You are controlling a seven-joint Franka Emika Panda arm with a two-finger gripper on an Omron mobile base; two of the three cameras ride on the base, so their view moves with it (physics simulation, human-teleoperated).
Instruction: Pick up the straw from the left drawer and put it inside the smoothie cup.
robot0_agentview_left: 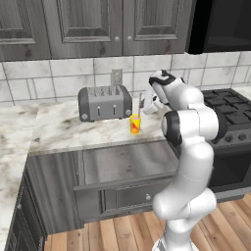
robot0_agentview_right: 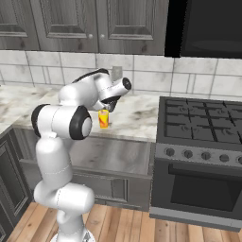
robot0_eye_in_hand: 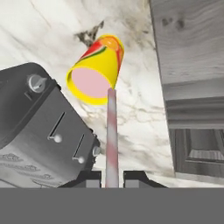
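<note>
A marble counter (robot0_agentview_left: 63, 130) runs above the left drawer (robot0_agentview_left: 127, 169), which stands pulled open beside a black stove (robot0_agentview_right: 203, 156). A grey toaster (robot0_agentview_left: 105, 102) sits on the counter, with the small yellow smoothie cup (robot0_agentview_left: 135, 123) near it on the counter's front part. Above the cup, the gripper (robot0_eye_in_hand: 112, 178) is clamped on the straw (robot0_eye_in_hand: 111, 131) — its far end meets the cup's rim in the hand view.
</note>
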